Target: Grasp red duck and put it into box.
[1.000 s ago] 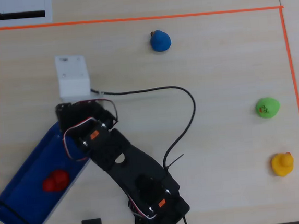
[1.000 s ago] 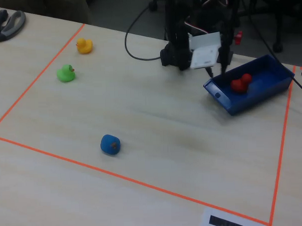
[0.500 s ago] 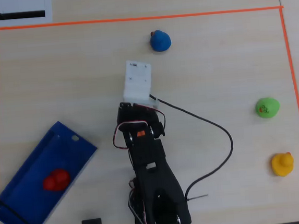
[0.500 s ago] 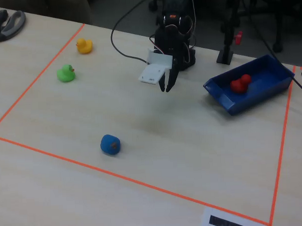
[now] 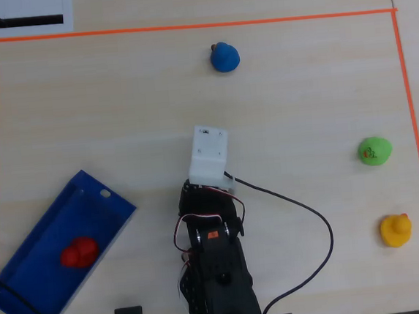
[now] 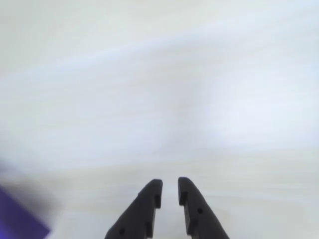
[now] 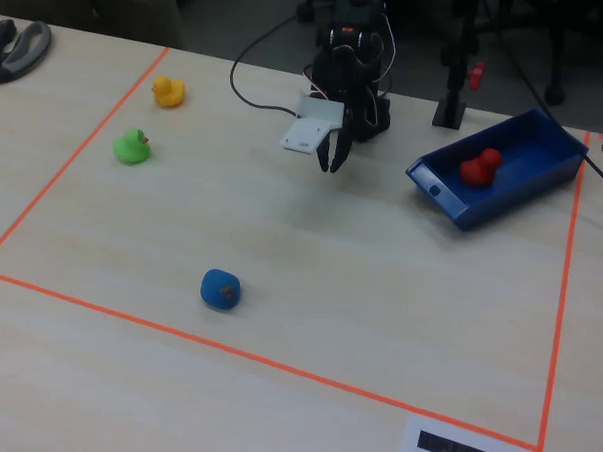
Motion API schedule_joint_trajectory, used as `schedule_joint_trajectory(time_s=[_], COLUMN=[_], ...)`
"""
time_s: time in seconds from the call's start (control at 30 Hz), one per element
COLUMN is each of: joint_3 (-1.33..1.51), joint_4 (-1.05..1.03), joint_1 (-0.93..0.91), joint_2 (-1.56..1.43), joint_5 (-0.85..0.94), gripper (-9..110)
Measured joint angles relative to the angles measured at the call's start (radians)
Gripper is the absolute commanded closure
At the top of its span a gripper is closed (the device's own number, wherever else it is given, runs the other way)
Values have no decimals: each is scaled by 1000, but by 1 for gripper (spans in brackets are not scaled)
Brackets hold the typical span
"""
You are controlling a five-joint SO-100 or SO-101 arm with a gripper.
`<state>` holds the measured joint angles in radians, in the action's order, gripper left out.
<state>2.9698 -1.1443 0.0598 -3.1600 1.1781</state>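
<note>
The red duck (image 5: 79,251) sits inside the box (image 5: 30,290), and the box lies slanted near the lower left corner of the counter (image 5: 118,113) in the overhead view; in the fixed view the same red duck (image 7: 478,167) rests in the box (image 7: 525,181) close to the right edge. The gripper (image 6: 170,186) hangs above bare counter near the middle, empty, its two dark fingers (image 6: 149,201) nearly together with only a thin gap between them. In the fixed view the gripper (image 7: 334,161) points down, well apart from the box. A blue duck (image 5: 225,56) stands near the top edge in the overhead view. A green duck (image 5: 375,150) and a yellow duck (image 5: 395,229) wait by the right edge, inside the orange tape line (image 5: 407,88).
</note>
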Motion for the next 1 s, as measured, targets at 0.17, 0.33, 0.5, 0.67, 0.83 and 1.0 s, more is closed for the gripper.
schedule_joint_trajectory(time_s=[0.17, 0.33, 0.5, 0.67, 0.83, 1.0], joint_3=[112, 144, 144, 144, 144, 144], joint_4=[-63, -91, -138, -140, -140, -140], joint_1=[-14, -35, -40, -46, -46, -48], joint_2=[-137, -153, -156, -156, -156, -156], joint_5=[18, 34, 43, 43, 43, 43], gripper=[101, 101, 100, 97, 97, 97])
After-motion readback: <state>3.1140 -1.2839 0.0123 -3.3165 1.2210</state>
